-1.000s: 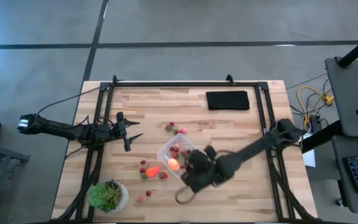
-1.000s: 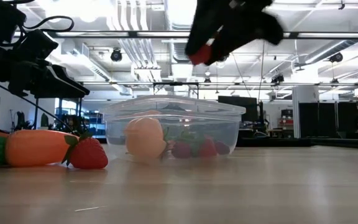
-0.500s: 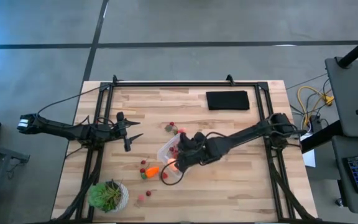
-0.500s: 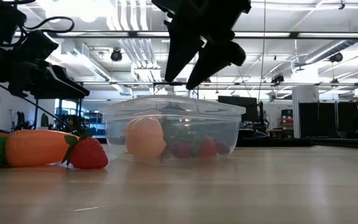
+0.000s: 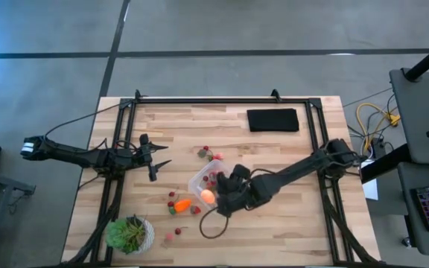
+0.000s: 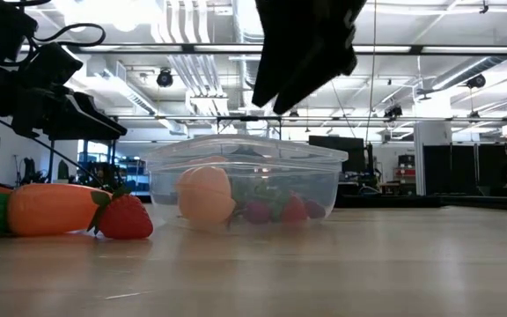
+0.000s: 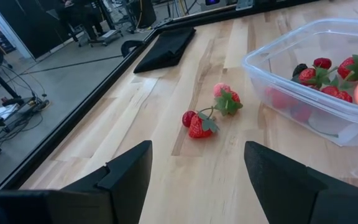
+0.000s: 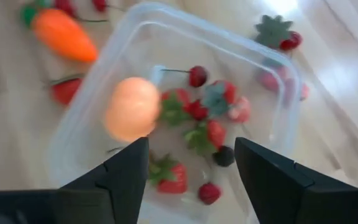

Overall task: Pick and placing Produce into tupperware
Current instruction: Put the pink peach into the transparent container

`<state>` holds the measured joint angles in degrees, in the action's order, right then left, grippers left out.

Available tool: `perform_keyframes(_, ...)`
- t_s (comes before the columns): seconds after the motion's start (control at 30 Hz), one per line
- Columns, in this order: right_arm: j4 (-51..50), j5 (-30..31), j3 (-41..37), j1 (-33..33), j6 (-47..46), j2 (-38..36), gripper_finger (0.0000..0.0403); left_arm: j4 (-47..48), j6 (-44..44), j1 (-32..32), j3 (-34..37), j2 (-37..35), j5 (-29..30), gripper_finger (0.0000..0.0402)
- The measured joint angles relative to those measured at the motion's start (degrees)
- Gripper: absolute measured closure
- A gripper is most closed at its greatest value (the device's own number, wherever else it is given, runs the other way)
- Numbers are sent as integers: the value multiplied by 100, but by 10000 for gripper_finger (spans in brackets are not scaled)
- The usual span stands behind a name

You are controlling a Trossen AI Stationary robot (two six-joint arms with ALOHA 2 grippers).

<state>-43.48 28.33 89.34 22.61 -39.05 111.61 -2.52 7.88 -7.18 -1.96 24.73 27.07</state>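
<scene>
The clear tupperware [image 8: 277, 65] stands mid-table and holds a round pink-orange fruit [image 8: 131, 109] and several red strawberries [image 8: 215, 132]. My right gripper [image 8: 190, 186] hovers open above it, slanting down, nothing between its fingers; from above the gripper [image 5: 221, 199] is over the container's near right corner. An orange carrot [image 5: 183, 203] and a strawberry [image 6: 126, 218] lie on the table just left of the tupperware [image 6: 245, 167]. Two more strawberries [image 7: 199, 124] lie beyond its far side. My left gripper [image 5: 157, 158] waits open at the table's left.
A black pad [image 5: 272, 120] lies at the far right. A potted green plant [image 5: 130, 234] stands at the near left corner, with loose strawberries [image 5: 173, 236] beside it. A cable loop [image 5: 211, 227] hangs from my right arm near the table's front.
My right gripper carried a red piece in over the tupperware and opened; the piece no longer shows between its fingers. The wrist has rolled, and the gripper has barely moved from its place.
</scene>
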Motion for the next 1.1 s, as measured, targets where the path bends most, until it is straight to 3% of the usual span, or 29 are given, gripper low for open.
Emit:
perform_keyframes(0.13,234,-96,11,118,397,-45,177,0,0,0,-2,0,2,160)
perform_keyframes(0.57,1468,-1912,44,67,2063,-45,177,2,0,0,0,0,0,160)
perform_keyframes(0.73,1631,-2081,62,-61,1363,-45,177,0,0,0,0,0,0,160)
perform_keyframes(0.9,2623,-3014,76,-360,168,-33,177,0,0,0,0,0,0,160)
perform_keyframes(1.1,2575,-3002,304,-560,-67,137,177,2,0,-2,0,0,0,160)
